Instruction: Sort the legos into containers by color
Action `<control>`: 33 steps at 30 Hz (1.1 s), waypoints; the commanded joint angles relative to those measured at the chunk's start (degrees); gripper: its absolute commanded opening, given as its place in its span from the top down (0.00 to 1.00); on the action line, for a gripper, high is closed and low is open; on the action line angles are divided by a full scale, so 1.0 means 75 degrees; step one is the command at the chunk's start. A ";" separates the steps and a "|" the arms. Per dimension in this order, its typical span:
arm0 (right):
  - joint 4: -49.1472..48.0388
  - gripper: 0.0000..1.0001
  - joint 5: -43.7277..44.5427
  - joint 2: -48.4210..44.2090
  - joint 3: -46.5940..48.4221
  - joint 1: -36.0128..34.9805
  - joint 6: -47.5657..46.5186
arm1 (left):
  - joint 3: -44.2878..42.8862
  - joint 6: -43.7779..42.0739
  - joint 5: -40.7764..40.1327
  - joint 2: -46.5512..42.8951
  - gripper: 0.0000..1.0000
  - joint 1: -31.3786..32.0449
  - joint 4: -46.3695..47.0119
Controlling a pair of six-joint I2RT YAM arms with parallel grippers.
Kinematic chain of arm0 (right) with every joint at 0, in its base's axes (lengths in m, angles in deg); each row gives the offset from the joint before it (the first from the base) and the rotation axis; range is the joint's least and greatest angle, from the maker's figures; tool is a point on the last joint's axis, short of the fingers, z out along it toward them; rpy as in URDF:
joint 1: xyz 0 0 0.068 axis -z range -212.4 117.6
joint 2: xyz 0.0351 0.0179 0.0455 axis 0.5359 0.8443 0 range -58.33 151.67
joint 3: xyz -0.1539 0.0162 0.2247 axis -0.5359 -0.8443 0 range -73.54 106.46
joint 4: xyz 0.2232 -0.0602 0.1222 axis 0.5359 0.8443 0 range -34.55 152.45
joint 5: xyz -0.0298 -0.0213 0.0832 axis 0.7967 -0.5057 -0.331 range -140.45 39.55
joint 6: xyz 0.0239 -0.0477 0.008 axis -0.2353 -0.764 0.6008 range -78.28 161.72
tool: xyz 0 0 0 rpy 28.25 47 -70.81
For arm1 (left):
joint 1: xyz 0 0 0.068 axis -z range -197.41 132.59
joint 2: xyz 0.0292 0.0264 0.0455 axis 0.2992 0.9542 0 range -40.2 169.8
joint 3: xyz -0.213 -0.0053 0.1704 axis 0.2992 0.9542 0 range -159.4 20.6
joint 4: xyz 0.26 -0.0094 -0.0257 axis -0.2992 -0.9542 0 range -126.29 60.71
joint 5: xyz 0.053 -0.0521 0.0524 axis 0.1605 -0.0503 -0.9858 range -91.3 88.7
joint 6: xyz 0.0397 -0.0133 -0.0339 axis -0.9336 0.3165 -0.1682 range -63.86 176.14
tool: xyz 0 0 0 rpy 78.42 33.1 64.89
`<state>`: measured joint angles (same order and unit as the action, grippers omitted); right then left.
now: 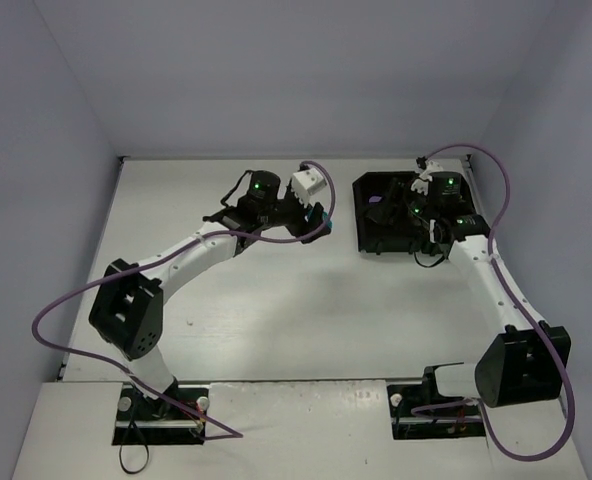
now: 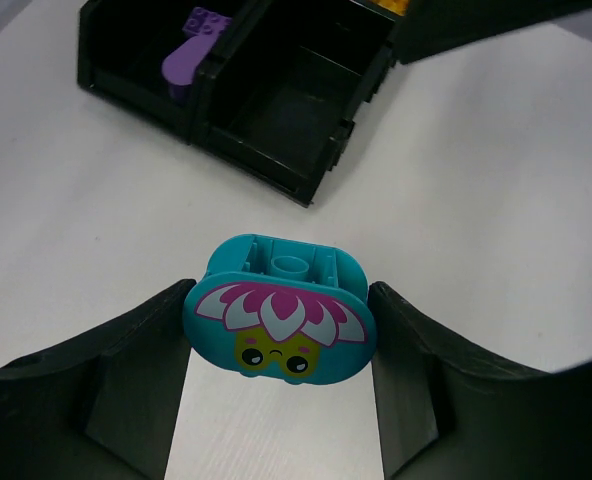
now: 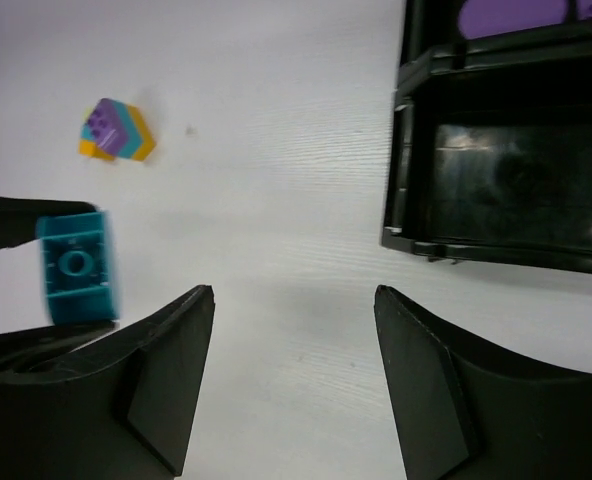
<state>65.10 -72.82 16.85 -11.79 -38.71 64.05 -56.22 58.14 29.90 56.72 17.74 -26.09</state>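
White desk point(image 1: 276, 300) carries black four-compartment plastic tray point(image 1: 362, 225); left gripper point(image 2: 281, 335) jaws pinch cyan oval plastic brick point(image 2: 276, 280) with flower print, above desk near tray; right gripper point(image 3: 294, 330) jaws spread, over desk beside tray; purple brick point(image 2: 183, 65) lies in one compartment.
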 commanded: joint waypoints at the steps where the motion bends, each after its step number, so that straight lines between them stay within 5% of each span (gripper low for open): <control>1: -0.0291 0.38 -0.1363 -0.0251 0.0706 0.0021 0.0269 | -0.0118 -0.1624 0.1182 -0.0396 1.00 0.0070 0.0803; 9: -0.0302 0.32 -0.2817 0.0300 0.1258 -0.0341 0.0410 | 0.0000 -0.2832 0.1348 -0.0619 0.97 0.0199 0.0792; 25: -0.0314 0.31 -0.2256 0.1004 0.1457 -0.1268 0.0164 | 0.0128 -0.2704 0.0926 -0.0654 0.97 0.0433 0.1330; 33: -0.0326 0.43 -0.2279 0.1250 0.1398 -0.1468 0.0105 | 0.0211 -0.2458 0.0926 -0.0677 0.97 0.0422 0.1624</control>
<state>65.52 -89.65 25.81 -3.11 -48.70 65.49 -53.99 38.97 35.91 55.87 20.85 -19.97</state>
